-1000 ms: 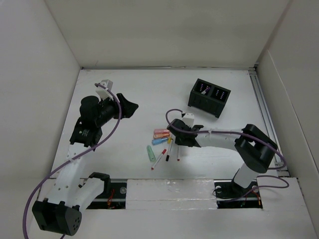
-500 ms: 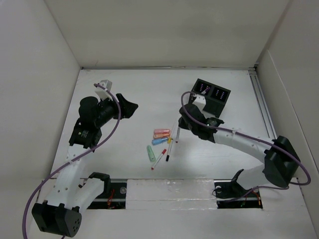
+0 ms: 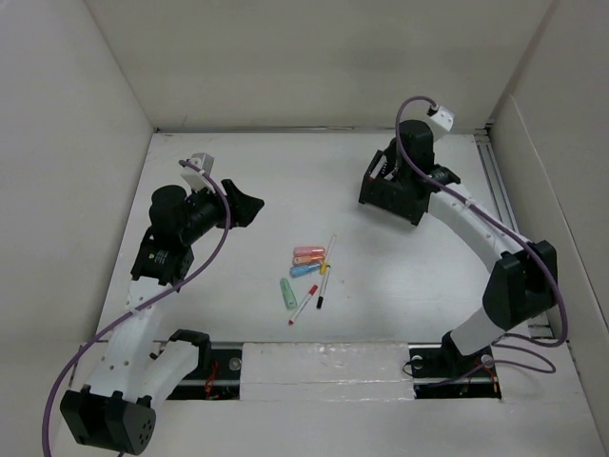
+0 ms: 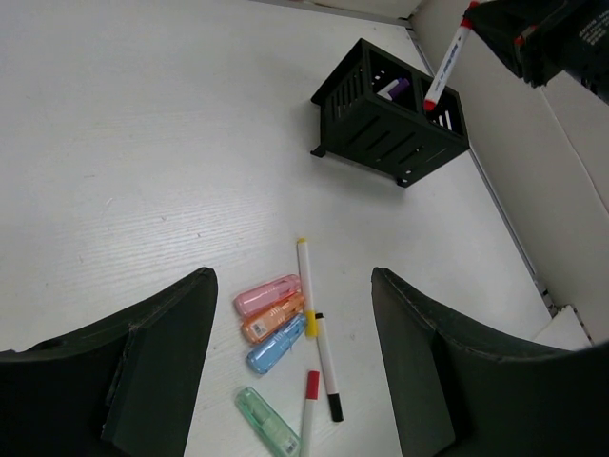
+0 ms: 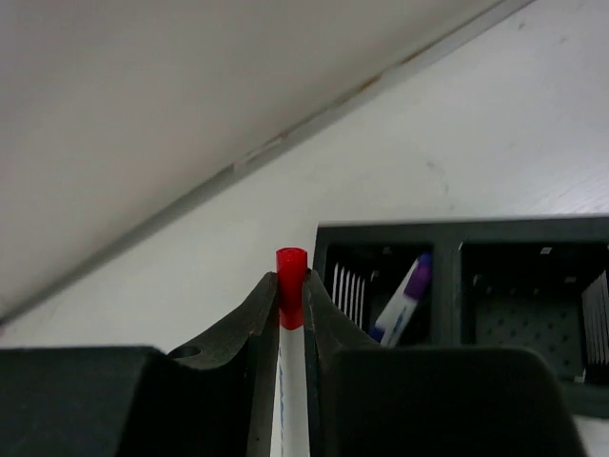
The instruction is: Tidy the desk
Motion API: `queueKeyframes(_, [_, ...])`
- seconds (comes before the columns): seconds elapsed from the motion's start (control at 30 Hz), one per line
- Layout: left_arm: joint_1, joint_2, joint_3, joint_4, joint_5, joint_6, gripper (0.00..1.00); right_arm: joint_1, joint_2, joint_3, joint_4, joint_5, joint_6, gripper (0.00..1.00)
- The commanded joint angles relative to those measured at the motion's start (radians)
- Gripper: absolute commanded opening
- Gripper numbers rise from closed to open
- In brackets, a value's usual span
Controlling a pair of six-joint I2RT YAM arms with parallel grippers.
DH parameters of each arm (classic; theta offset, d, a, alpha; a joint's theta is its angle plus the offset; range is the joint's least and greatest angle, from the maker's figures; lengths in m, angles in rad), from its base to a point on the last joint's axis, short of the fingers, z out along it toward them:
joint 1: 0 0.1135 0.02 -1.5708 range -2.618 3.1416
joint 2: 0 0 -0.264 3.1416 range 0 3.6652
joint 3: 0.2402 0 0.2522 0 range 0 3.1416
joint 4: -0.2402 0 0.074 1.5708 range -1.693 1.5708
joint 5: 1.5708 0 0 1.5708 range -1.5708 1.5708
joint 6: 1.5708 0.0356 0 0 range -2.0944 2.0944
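4 highlighters (image 4: 269, 294), 3 pens (image 4: 304, 271) on desk (image 4: 143, 143)

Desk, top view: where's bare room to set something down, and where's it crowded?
Bare: the back strip of the desk between rear wall and left gripper, left of the organizer; also the patch between the pen pile and the right arm. Crowded: the pen pile, and over the organizer, where the right gripper holds a marker.
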Motion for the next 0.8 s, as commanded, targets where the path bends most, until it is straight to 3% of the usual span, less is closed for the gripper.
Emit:
queueKeyframes(0.0, [0.003, -0.012, 0.014, 0.049, 0.010, -0.002, 0.62, -0.053, 0.067, 0.078, 0.125, 0.071, -0.072, 0.00])
queueKeyframes(0.2, [0.003, -0.010, 0.018, 0.043, 0.012, 0.002, 0.62, -0.084, 0.218, 0.193, 0.167, 0.218, -0.179, 0.00])
queueKeyframes(0.57, [0.003, -0.010, 0.015, 0.045, 0.001, 0.004, 0.62, -0.050, 0.268, 0.126, 0.260, 0.328, -0.225, 0.00])
queueKeyframes(0.77, [0.003, -0.013, 0.015, 0.045, 0.000, 0.004, 0.62, -0.006, 0.249, 0.063, 0.264, 0.344, -0.204, 0.15])
